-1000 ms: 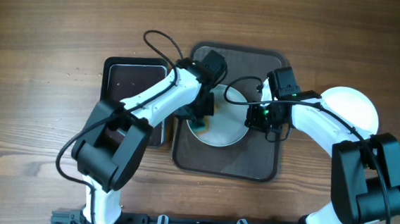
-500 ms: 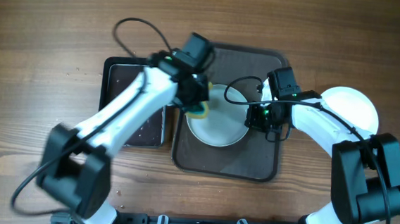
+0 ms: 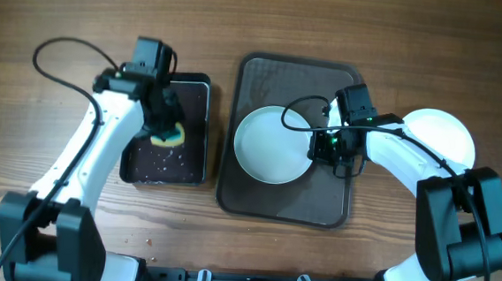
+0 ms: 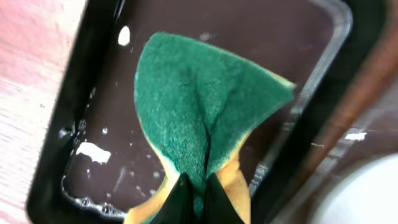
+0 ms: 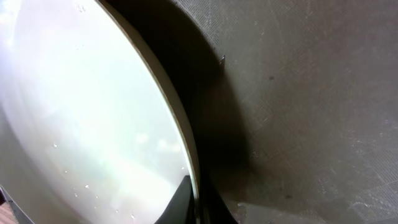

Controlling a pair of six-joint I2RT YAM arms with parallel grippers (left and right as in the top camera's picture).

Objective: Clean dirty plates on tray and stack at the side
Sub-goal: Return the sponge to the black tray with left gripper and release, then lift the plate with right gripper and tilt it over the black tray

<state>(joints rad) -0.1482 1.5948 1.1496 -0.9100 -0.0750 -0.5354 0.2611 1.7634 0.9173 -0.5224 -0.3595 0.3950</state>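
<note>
A white plate [image 3: 273,145] lies on the dark brown tray [image 3: 286,205], its centre looking clean. My right gripper [image 3: 314,148] is shut on the plate's right rim; the wrist view shows the rim [image 5: 168,106] pinched between the fingers [image 5: 196,202]. White plates [image 3: 442,136] sit stacked on the table at the right, beyond the tray. My left gripper [image 3: 165,127] is shut on a teal and yellow sponge [image 4: 199,118] and holds it over the smaller black tray [image 3: 138,172].
The black tray [image 4: 93,93] holds wet spots and small white specks. Bare wood table lies to the far left and along the back. Cables loop over both arms.
My left arm has swung left, carrying the sponge off the plate and over to the black tray. The right gripper and the plate have not moved.
</note>
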